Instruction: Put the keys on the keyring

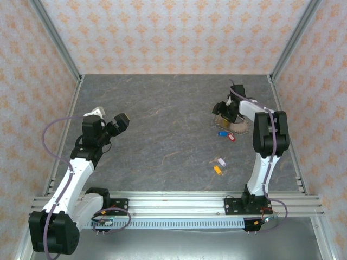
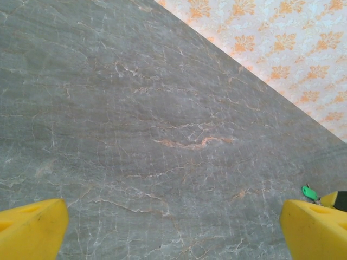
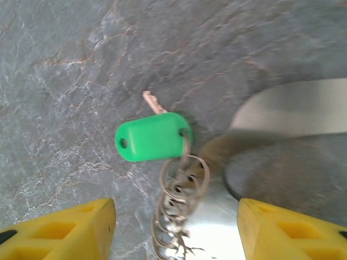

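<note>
The keyring (image 3: pixel 179 208) is a wiry grey-brown coil of loops lying on the table between the yellow fingers (image 3: pixel 65 230) of my right gripper (image 3: pixel 176 233). The jaws stand apart on either side of the coil and do not touch it. A green key (image 3: pixel 153 136) hangs on the coil's far end, its metal blade pointing away. From above, my right gripper (image 1: pixel 222 111) is low over the keyring (image 1: pixel 234 127) at the far right. Blue (image 1: pixel 222 133), red (image 1: pixel 231 137), white (image 1: pixel 220 161) and yellow-orange (image 1: pixel 217 169) keys lie loose nearby. My left gripper (image 1: pixel 120 122) is open over bare table at the left.
A shiny grey metal surface (image 3: pixel 282 162) lies right beside the coil. The left wrist view looks across the marbled table (image 2: pixel 162 108) to the green key (image 2: pixel 309 192) and the patterned wall (image 2: pixel 282 49). Aluminium frame posts (image 1: pixel 59 43) stand at the back corners.
</note>
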`<state>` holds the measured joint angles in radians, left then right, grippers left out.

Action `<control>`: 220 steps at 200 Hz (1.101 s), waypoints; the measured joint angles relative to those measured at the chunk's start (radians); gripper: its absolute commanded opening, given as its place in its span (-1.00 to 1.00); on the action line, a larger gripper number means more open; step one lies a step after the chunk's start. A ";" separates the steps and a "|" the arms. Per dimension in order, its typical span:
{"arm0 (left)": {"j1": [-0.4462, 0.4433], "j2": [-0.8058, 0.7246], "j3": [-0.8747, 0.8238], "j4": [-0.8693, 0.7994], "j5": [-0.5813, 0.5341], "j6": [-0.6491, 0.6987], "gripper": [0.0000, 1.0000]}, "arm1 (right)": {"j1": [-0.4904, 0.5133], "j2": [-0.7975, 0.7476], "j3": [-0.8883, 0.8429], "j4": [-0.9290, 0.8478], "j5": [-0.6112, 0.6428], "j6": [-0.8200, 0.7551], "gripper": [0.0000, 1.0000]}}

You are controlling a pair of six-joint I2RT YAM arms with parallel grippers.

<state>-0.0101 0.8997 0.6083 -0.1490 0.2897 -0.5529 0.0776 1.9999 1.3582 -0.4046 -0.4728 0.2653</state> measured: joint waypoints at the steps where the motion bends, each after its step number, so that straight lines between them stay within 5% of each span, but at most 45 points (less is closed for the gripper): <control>1: 0.000 -0.001 0.000 0.000 0.000 0.000 1.00 | 0.002 0.002 0.003 -0.002 0.000 -0.002 0.18; 46: 0.000 -0.019 -0.006 -0.046 0.003 0.002 1.00 | 0.115 0.070 0.122 -0.119 -0.007 -0.113 0.17; 136: 0.000 -0.054 -0.002 -0.126 0.003 0.011 0.98 | 0.512 0.103 0.146 -0.164 -0.148 -0.238 0.03; 185: 0.000 -0.058 0.014 -0.162 0.027 0.035 0.62 | 0.684 0.024 -0.005 -0.074 -0.247 -0.223 0.03; 220: -0.014 -0.008 0.014 -0.163 0.086 0.039 0.33 | 0.694 -0.139 -0.200 0.018 -0.229 -0.140 0.07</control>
<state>-0.0246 0.8917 0.6220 -0.3119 0.3759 -0.5140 0.7712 1.8610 1.1580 -0.3862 -0.7013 0.1249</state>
